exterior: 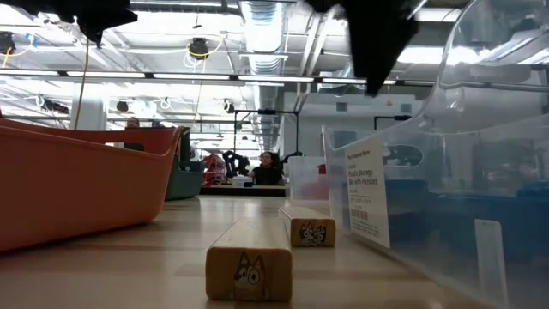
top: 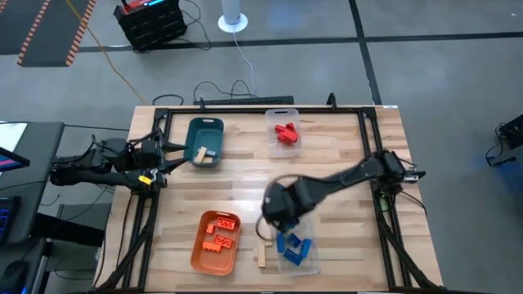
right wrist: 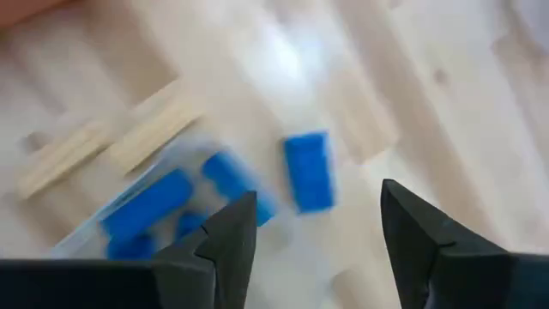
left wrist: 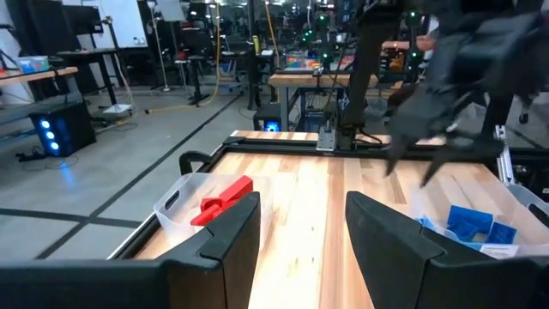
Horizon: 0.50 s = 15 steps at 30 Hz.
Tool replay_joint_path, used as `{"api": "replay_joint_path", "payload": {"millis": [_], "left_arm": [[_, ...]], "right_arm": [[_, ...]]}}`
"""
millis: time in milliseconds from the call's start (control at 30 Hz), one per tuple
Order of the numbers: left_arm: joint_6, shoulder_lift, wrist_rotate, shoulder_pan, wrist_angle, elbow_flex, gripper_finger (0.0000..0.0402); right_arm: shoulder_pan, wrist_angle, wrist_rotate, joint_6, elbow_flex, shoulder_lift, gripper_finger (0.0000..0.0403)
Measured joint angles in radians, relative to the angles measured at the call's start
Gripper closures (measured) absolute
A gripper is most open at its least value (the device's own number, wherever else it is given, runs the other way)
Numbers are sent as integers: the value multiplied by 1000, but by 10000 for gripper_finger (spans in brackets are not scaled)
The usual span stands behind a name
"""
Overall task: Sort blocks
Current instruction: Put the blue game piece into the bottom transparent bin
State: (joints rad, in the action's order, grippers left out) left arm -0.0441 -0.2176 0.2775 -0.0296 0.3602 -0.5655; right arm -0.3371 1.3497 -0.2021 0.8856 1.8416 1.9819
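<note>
Nearest, two plain wooden blocks (exterior: 249,273) were laid end-on upon the pale, planked table (top: 343,171), each printed with a small cartoon face; the second (exterior: 311,232) was set a little further back, just beside a clear plastic bin (top: 296,249). That bin, thin-walled, glossy and labelled on its side, was filled with smooth blue blocks (top: 293,247).

Over it the right arm was stretched in from the table's right edge, bent at the elbow, with its right gripper (top: 278,209) held above the bin's far end. Its two dark, wedge-shaped fingers (right wrist: 230,240) were seen parted, nothing being gripped between them. One blue block (right wrist: 309,171) was seen apart from the others, in line with the gap between the fingers; whether it was resting or in the air could not be told.

Beside the bin, an orange tray (top: 216,242) with rounded corners was loaded with studded orange blocks (top: 221,232).

Further off, the left arm was held level at the table's left edge, folded low, its left gripper (top: 168,153) pointed inward beside a teal tray (top: 204,142). Its blunt black fingers (left wrist: 232,232) were spread apart and empty. In the teal tray a few light wooden blocks (top: 204,154) were lying. Farthest, a second clear bin (top: 283,131) was holding glossy red blocks (top: 285,133).
</note>
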Motion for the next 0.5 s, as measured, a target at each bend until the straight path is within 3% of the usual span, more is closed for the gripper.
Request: {"api": "replay_joint_path", "payload": {"millis": [300, 500], "left_arm": [[0, 0, -1, 0, 17, 0, 233], [-1, 0, -1, 0, 20, 0, 233]], "right_arm": [[185, -115, 169, -329, -147, 2, 203], [244, -277, 288, -499, -247, 3, 203]]}}
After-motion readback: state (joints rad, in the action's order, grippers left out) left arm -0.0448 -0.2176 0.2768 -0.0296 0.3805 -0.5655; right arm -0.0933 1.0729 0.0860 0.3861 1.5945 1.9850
